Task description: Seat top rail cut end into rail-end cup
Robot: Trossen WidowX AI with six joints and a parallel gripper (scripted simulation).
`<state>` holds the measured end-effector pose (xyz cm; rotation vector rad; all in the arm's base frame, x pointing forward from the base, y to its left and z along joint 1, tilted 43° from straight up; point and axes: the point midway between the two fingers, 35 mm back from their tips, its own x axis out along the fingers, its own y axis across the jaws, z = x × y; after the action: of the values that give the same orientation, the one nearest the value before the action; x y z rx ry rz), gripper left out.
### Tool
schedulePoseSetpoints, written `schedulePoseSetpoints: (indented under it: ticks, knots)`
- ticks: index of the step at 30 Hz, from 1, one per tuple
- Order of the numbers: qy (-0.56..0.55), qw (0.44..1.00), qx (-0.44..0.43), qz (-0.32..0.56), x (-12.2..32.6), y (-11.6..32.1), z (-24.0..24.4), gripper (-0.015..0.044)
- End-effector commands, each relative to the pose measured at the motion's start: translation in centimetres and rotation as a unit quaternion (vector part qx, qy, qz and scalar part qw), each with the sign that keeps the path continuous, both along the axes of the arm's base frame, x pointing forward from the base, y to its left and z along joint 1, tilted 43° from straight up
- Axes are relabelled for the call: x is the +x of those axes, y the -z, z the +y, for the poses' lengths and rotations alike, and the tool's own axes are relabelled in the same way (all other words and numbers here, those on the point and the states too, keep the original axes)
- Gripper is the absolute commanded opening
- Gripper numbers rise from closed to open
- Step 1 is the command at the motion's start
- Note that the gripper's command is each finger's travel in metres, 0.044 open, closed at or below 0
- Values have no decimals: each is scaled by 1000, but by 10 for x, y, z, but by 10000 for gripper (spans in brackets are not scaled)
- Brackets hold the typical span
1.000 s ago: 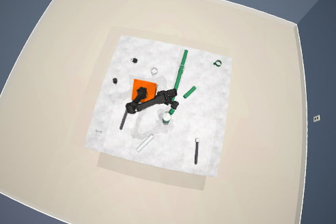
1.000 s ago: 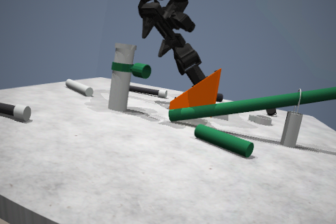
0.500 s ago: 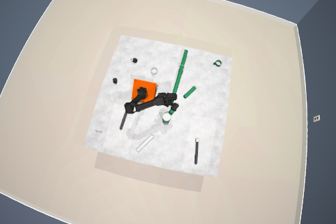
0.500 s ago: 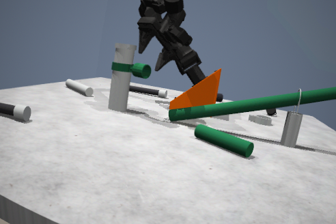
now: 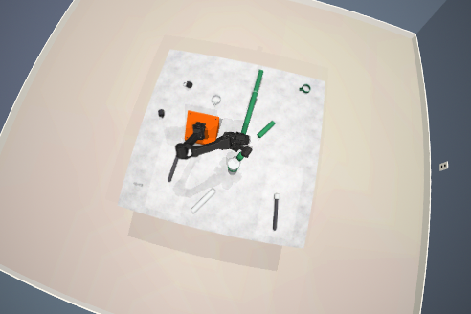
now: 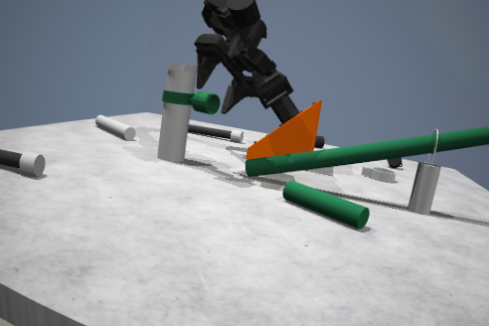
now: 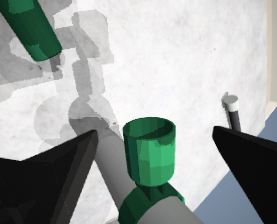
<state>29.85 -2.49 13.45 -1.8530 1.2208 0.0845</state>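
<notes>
Toward the left edge of the bench (image 6: 124, 237), as seen in the exterior view, the big grey post (image 6: 176, 114) is found upright, with the green brace band (image 6: 175, 97) clamped high on it. The rail-end cup (image 6: 207, 102) is carried on the band's right side and is seen to be empty. The pincer (image 6: 219, 84) is held above and just beside the cup — spread to nearly its full width, with nothing held. Further right, the cut end of the top rail (image 6: 368, 151) is seen short of the cup, well apart from it. Near the right edge the rail is passed through the loop cap (image 6: 435, 144) on the small post (image 6: 423, 188).
</notes>
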Motion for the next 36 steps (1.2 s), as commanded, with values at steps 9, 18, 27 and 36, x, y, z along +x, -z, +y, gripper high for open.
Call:
schedulePoseSetpoints:
  ticks: [9,18,27,36]
  knots:
    - [-2,1000,-1,4,8,11,-14,440]
    - [-3,1000,-4,2,14,16,-26,440]
    - [-3,1000,-6,1,16,18,-30,309]
    - [-3,1000,-6,1,16,18,-30,112]
